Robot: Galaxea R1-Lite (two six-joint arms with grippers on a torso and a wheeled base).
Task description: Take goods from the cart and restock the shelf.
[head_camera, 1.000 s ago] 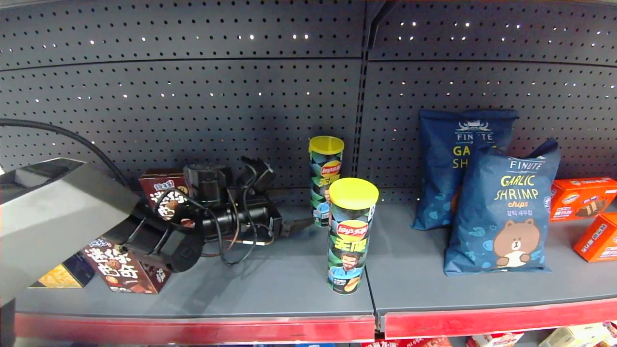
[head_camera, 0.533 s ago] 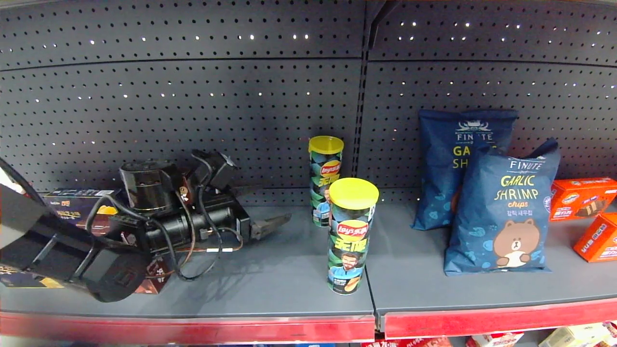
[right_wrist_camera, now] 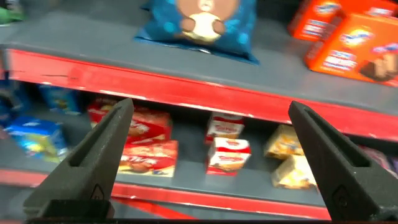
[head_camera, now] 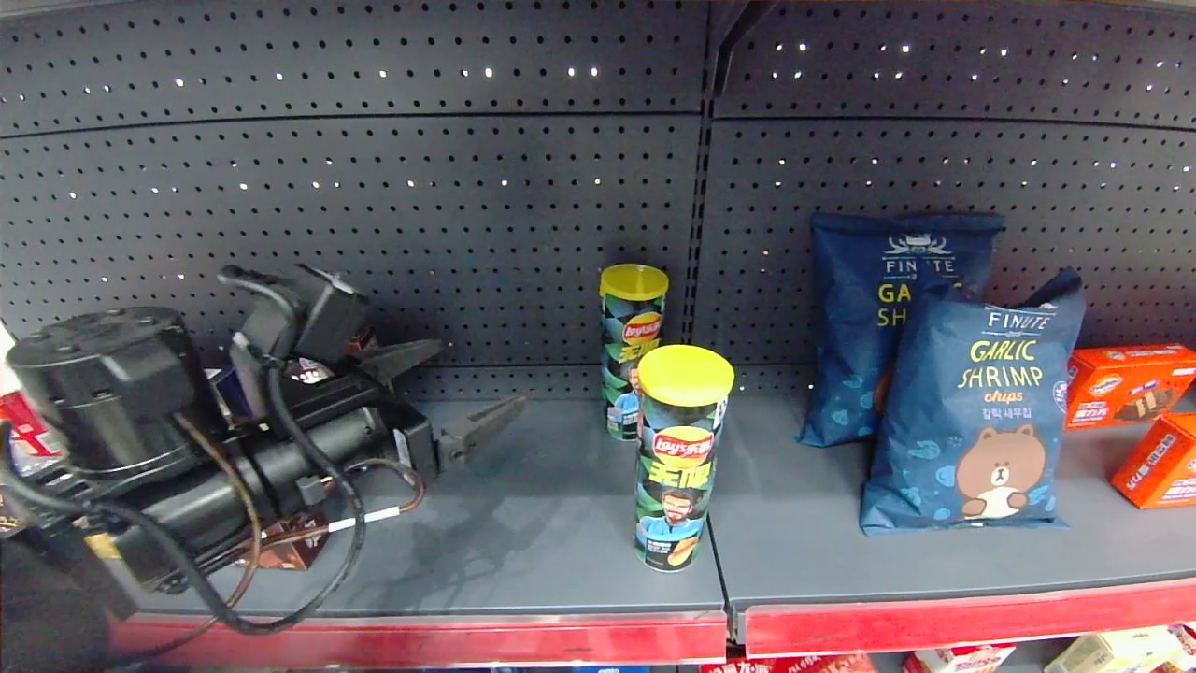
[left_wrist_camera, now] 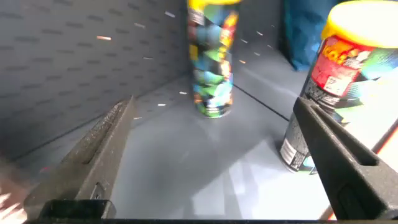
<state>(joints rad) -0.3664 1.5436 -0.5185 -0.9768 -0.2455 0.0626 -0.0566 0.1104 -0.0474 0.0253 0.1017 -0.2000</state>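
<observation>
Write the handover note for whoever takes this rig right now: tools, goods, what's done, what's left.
Left tool: open, empty, low over the shelf, left of the front can.
Right tool: open, empty, out in front of the shelf's red edge.
Goods: front can and rear can stand upright mid-shelf; blue chip bags and orange boxes to their right.
Done: both cans are on the shelf.
Left: probably fetch the next item from the cart.

The left arm (head_camera: 234, 467) hides all but a corner of a brown box (head_camera: 288, 550) — the front chip bag (head_camera: 972, 421) covers the lower half of the rear bag (head_camera: 888, 271), and the orange boxes (head_camera: 1163, 463) run off the edge.
</observation>
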